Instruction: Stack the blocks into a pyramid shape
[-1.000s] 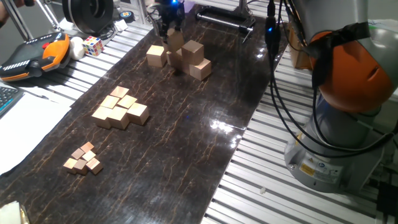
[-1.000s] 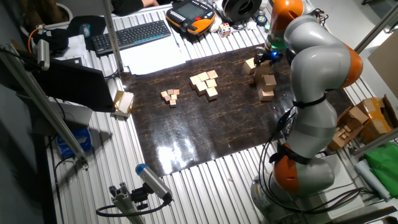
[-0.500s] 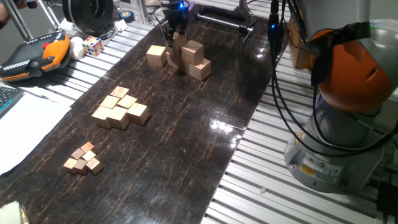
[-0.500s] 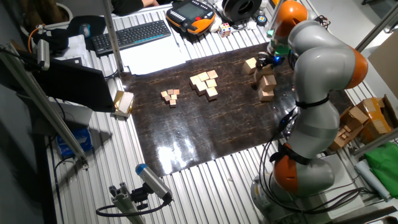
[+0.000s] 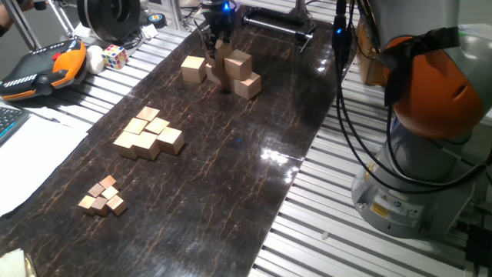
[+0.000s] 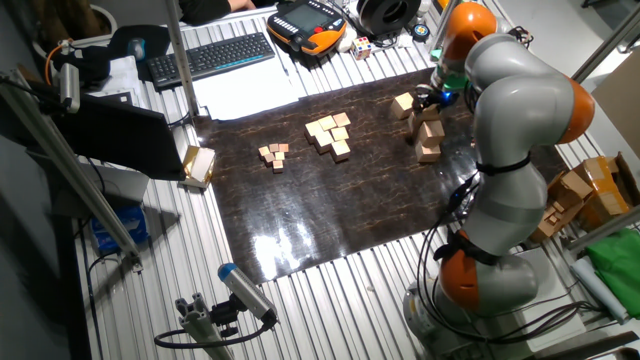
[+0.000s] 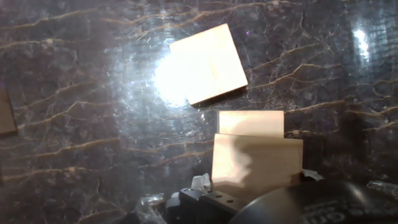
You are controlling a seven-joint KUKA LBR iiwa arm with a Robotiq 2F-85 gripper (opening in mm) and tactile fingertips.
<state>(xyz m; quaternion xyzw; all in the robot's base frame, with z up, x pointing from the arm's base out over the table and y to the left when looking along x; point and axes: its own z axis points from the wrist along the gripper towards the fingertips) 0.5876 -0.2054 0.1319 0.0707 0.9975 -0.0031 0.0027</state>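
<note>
My gripper (image 5: 221, 48) hangs over the far end of the dark table and looks shut on a large tan block (image 5: 222, 52). That held block fills the lower middle of the hand view (image 7: 256, 163), with another block's face (image 7: 250, 123) just beyond it. Right beside the gripper, one block (image 5: 239, 61) sits on top of another (image 5: 247, 85). A further block (image 5: 217, 75) rests under the gripper. A lone block (image 5: 193, 69) stands to the left, bright in the hand view (image 7: 208, 65). In the other fixed view the gripper (image 6: 428, 97) is among the same cluster (image 6: 431, 140).
Medium tan cubes (image 5: 148, 134) lie clustered mid-table and tiny cubes (image 5: 103, 195) nearer the front. A Rubik's cube (image 5: 115, 55) and an orange pendant (image 5: 44, 68) sit off the mat at the left. The robot base (image 5: 419, 177) and cables stand at the right.
Over the last second the gripper shifted slightly right and lower with the block, toward the stacked pair. Since half a second ago it has barely moved.
</note>
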